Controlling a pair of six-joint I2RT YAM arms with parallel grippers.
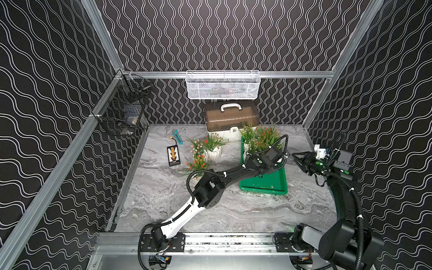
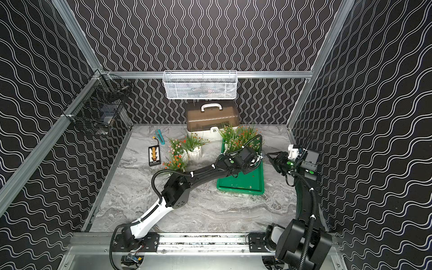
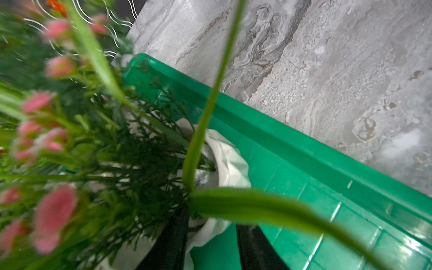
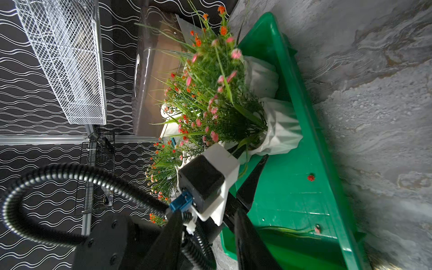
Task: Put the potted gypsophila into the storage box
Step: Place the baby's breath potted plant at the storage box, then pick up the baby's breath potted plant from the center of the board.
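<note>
Potted gypsophila point(image 1: 263, 138) crowd the far end of the storage box point(image 1: 271, 181). Three white pots stand there with their foliage tangled together, right up by the white case point(image 1: 231, 117) with the brown lid. The other three potted gypsophila point(image 1: 205, 152) stand in a tight cluster on the bench point(image 1: 210, 210), well to the left of the box and apart from its rim.

The left gripper point(image 3: 210, 224) hangs low inside the box at the nearest boxed pot point(image 4: 280, 131). Its jaws stand apart on either side of the pot's lip. In the left wrist view, green floor shows between the pot and one finger point(image 3: 254, 250), so nothing is clamped. That pot stands close to the long rim on the right arm's side, with a strip of floor between them. The left arm point(image 1: 233, 174) reaches in across the opposite long rim.

The right gripper point(image 1: 297, 160) hovers over bare bench just beyond that right-hand rim. Its jaws are parted and empty, and it points toward the box.

The near half of the box floor lies open, apart from a loose red blossom point(image 4: 311, 178) and a stray stem. The bench in front of the box and to its right is bare marble. Beyond the bench cluster, nearer the left edge, lie a small black card point(image 1: 173, 155) and a teal tool point(image 1: 177, 136). A white mesh basket point(image 1: 222, 85) hangs on the back rail above the case.
</note>
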